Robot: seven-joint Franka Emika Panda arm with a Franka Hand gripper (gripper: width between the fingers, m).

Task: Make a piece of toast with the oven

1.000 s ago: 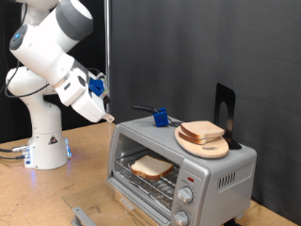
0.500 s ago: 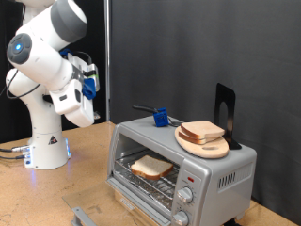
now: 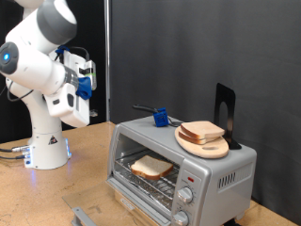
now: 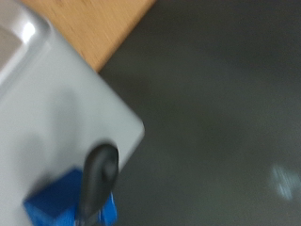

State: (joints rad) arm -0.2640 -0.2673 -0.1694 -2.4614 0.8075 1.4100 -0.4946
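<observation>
A piece of toast (image 3: 150, 168) was seen lying on the rack inside the open oven (image 3: 183, 162), so loading looked done. Two more slices (image 3: 202, 132) sat on the wooden plate (image 3: 209, 147) on top. The gripper (image 3: 88, 77) had been pulled up and away since a second earlier; its jaw state could not be told.

Oven (image 3: 179, 160) mouth is standing open and unblocked in front; blue block (image 3: 161, 118), plate (image 3: 203, 144) and black stand (image 3: 225, 111) are crowding its top.
</observation>
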